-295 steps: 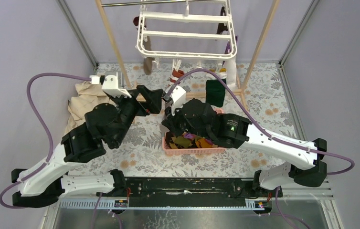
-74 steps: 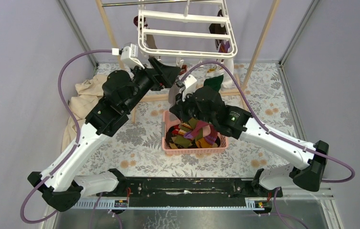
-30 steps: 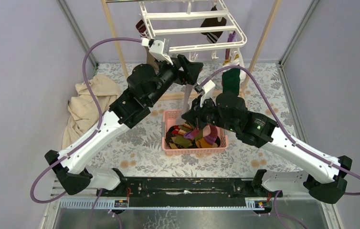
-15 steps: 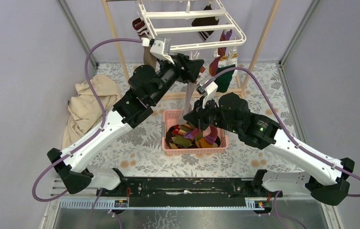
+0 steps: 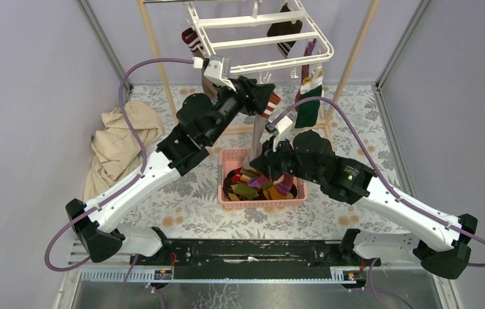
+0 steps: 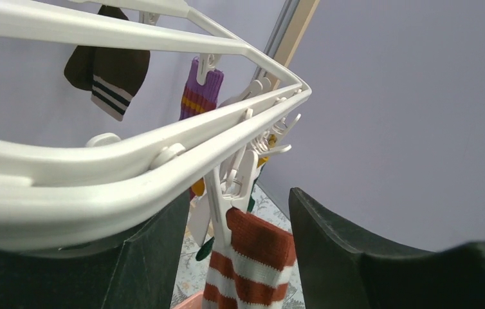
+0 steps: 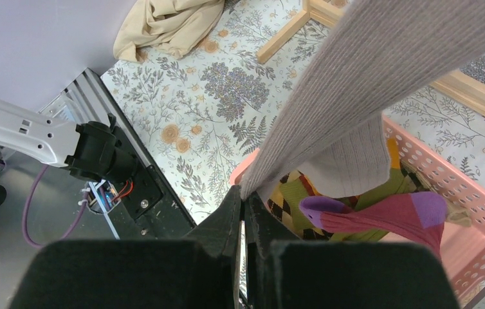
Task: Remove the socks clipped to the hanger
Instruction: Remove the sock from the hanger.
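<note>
Looking down on the hanger (image 5: 262, 40), a white rectangle of smooth moulded plastic with rounded corners, flat cross bars and small dangling clips, hung high at the back between pale wooden poles (image 5: 153, 51); finding socks clipped to it: a brown sock (image 6: 108, 67) of fine knit with white stripes, up among the bars; a purple sock (image 6: 201, 90) with orange bands at the far corner; a green sock (image 5: 307, 106) dangling below that corner; a striped sock (image 6: 253, 264), chunky rib in red and white, on the near rail; tracing a grey sock (image 7: 368, 77), long, thin and finely ribbed, pulled taut on a slant from under the hanger, its top hidden behind the left arm, down toward a pink basket (image 5: 262, 203) of latticed plastic on the floral-printed desk (image 5: 188, 193); seeing more socks heaped loose in that basket, among them an argyle sock (image 7: 294, 199) in brown and yellow and a maroon sock (image 7: 381, 215) with a purple toe; noting a crumpled beige cloth (image 5: 121, 138) at the left of the desk. Holding the left tool (image 6: 238, 199) spread wide just under the near rail, with blunt dark fingers (image 6: 156, 257) either side of the striped sock's cuff and its clip, gripping nothing. Pinching the grey sock in the right tool (image 7: 243, 196), clenched tight, with the fabric squeezed flat between the tips near the basket rim.
</note>
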